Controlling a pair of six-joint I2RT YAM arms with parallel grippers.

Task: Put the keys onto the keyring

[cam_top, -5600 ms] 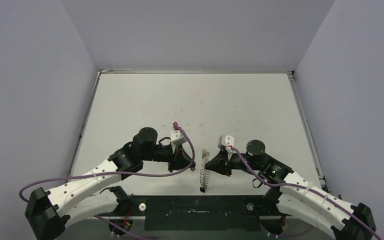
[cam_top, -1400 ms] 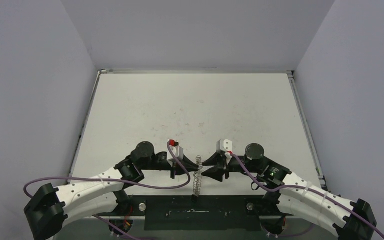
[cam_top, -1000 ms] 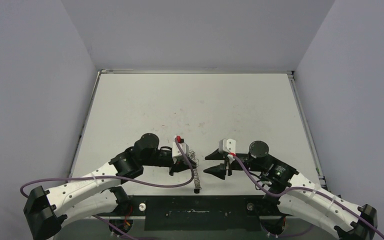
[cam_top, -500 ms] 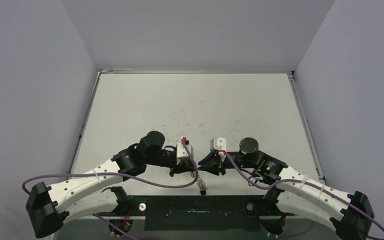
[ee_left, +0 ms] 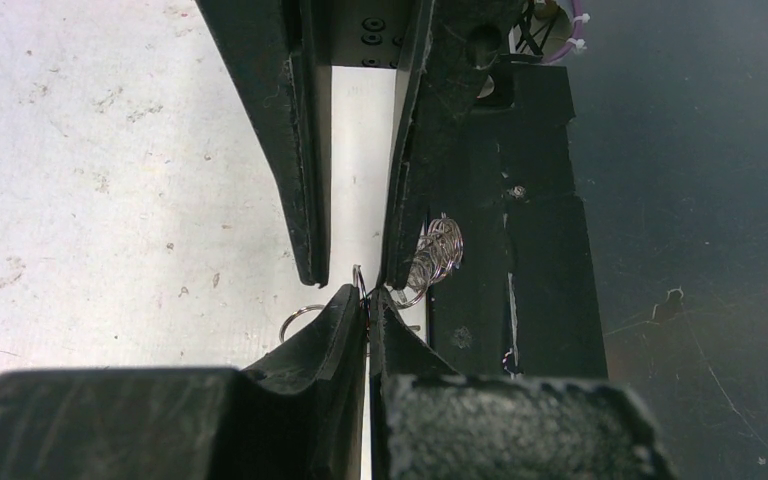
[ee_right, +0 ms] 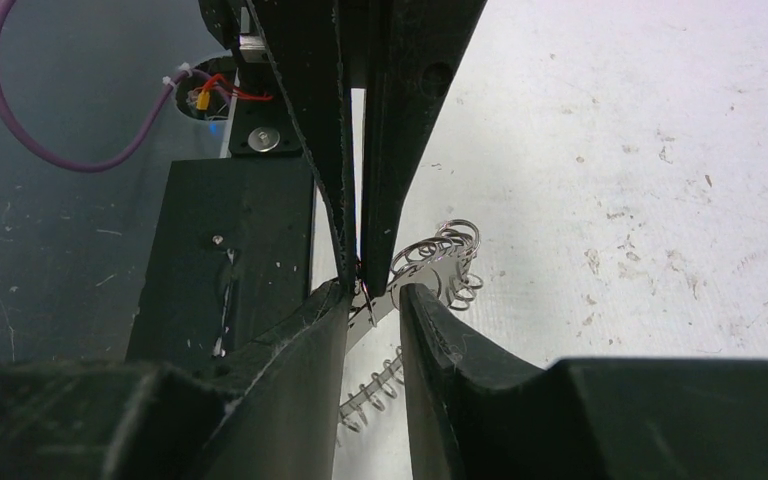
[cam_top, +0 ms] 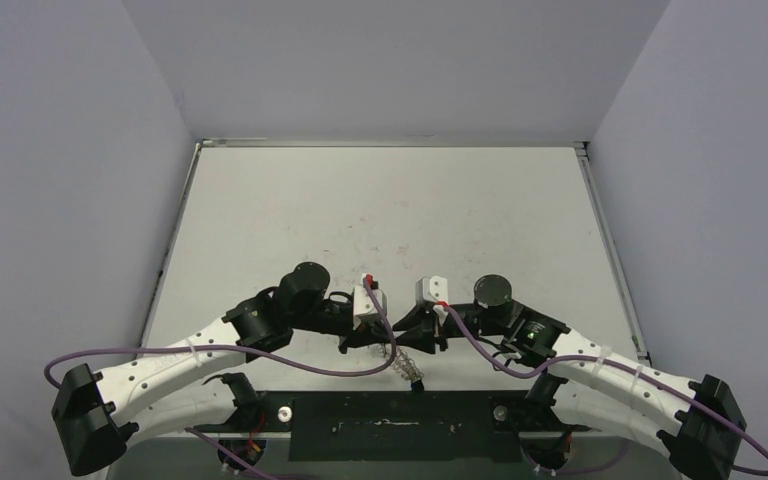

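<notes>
The keyring (cam_top: 403, 358) is a silvery band with a looped, chain-like rim, hanging near the table's front edge. My left gripper (cam_top: 390, 338) is shut on a thin wire part of it, which peeks out between its fingertips in the left wrist view (ee_left: 368, 295). My right gripper (cam_top: 407, 334) meets it tip to tip. The right wrist view shows its jaws (ee_right: 375, 292) standing apart, with the keyring's band (ee_right: 445, 250) passing between them. A small dark piece (cam_top: 415, 383) hangs at the ring's low end. I cannot tell whether it is one of the keys.
The black base plate (cam_top: 400, 425) lies just below the grippers, along the near edge of the white table (cam_top: 380, 220). Purple cables (cam_top: 290, 372) loop beside both arms. Grey walls close in the left, right and far sides.
Over the last second my right gripper came left from a wide-open stance and narrowed around the keyring at the left gripper's tip. The ring's hanging end swung slightly right.
</notes>
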